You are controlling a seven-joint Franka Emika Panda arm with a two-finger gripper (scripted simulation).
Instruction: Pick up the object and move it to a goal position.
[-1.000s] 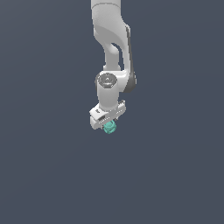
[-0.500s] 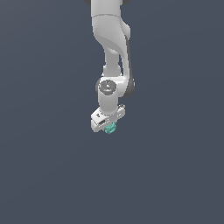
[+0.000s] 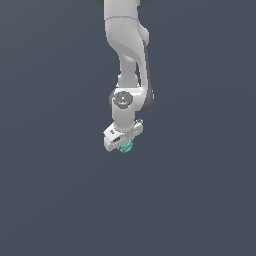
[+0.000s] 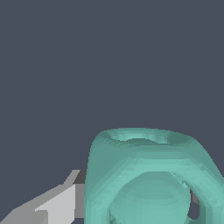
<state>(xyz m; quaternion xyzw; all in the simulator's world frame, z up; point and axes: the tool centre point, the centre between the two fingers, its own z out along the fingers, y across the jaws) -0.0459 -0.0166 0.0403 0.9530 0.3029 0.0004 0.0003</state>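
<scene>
In the exterior view our gripper (image 3: 124,145) hangs under the white arm (image 3: 125,55), a little toward the exterior view's left of centre, and the small green ball (image 3: 126,146) sits directly below it, between the jaws. The wrist view shows one grey finger (image 4: 57,203) touching the ball's (image 4: 148,179) side, so we judge the gripper is closed on it. The ball looks light and stiff, with a lumpy, grooved surface; we think a grip across its middle would slip least.

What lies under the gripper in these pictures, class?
A teal ball sits directly under the gripper, between its fingers. The contact surfaces are hidden by the ball itself.
</scene>
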